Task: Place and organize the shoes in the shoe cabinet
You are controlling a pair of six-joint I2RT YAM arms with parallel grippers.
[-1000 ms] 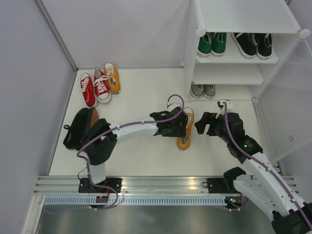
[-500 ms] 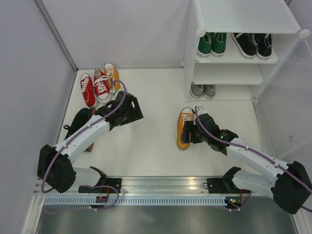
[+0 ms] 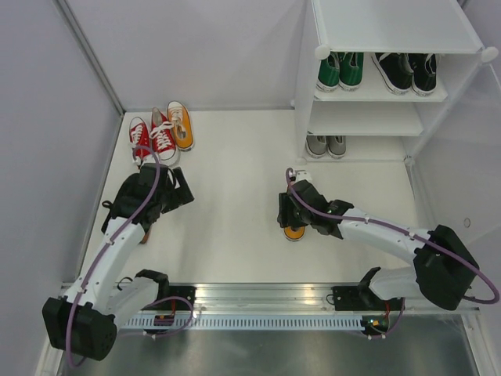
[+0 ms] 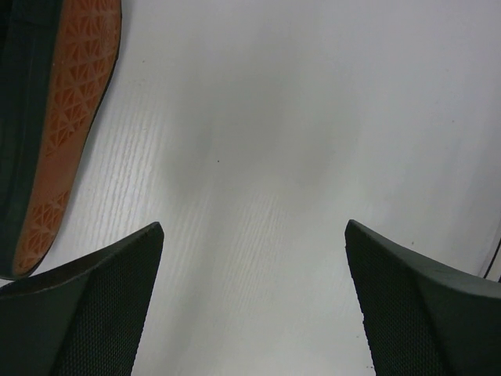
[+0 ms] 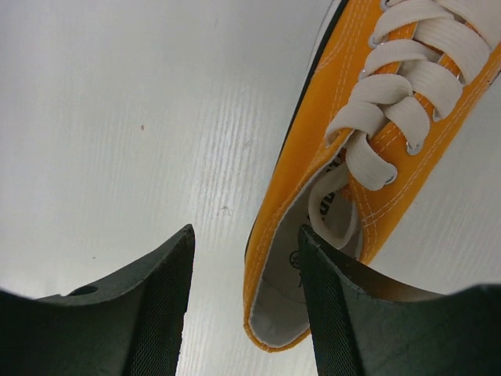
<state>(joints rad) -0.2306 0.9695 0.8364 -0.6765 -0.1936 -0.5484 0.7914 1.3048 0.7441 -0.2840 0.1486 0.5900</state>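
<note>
An orange shoe (image 5: pixel 313 157) with white laces lies on the white floor at centre, only its end (image 3: pixel 294 232) showing from above. My right gripper (image 5: pixel 246 230) (image 3: pixel 288 213) is open and straddles the shoe's side wall near the heel. One finger (image 5: pixel 344 313) is inside the shoe's opening and the other is outside above the floor, a gap left. My left gripper (image 4: pixel 252 225) (image 3: pixel 182 196) is wide open over bare floor, beside a black shoe (image 4: pixel 31 117) (image 3: pixel 124 207) lying on its side. The shoe cabinet (image 3: pixel 391 23) stands at the back right.
Green shoes (image 3: pixel 340 70) and black shoes (image 3: pixel 407 72) sit on an upper cabinet shelf, grey shoes (image 3: pixel 326 145) on the lowest. A red pair (image 3: pixel 153 141) and another orange shoe (image 3: pixel 182 125) lie at the back left. White walls enclose the floor.
My left arm let go of the orange shoe, swung left to the black shoe and opened wide. My right gripper came down over the orange shoe's heel and its jaws narrowed.
</note>
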